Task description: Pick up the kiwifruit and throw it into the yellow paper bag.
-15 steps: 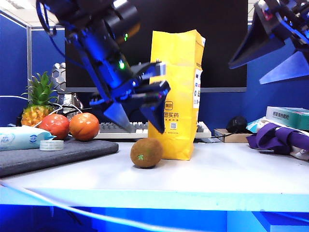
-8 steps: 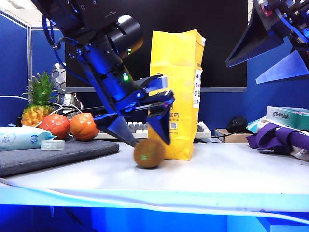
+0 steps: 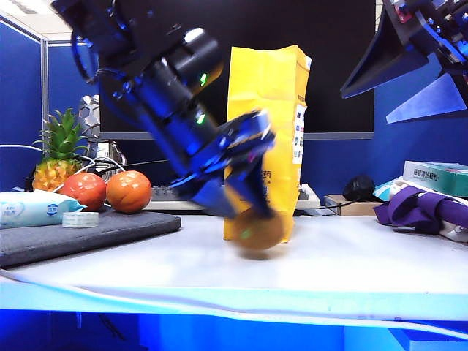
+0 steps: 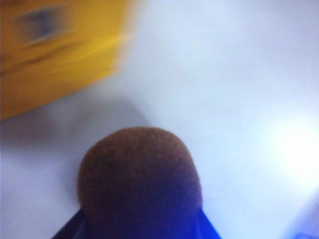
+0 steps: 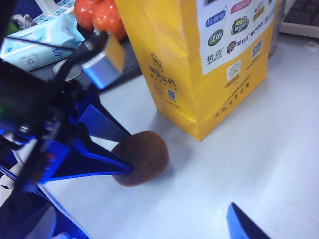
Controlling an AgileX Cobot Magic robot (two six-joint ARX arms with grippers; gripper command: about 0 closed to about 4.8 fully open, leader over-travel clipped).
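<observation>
The kiwifruit had a dull, fuzzy brown skin. The yellow paper bag was creased matt paper with smooth printed labels. The left gripper had smooth blue plastic fingers. The table looked smooth, faintly glossy white.

Office, keyboard, monitor, blue partitions

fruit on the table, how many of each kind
kiwifruit: 1
tomatoes: 2
pineapple: 1
total: 4
</observation>
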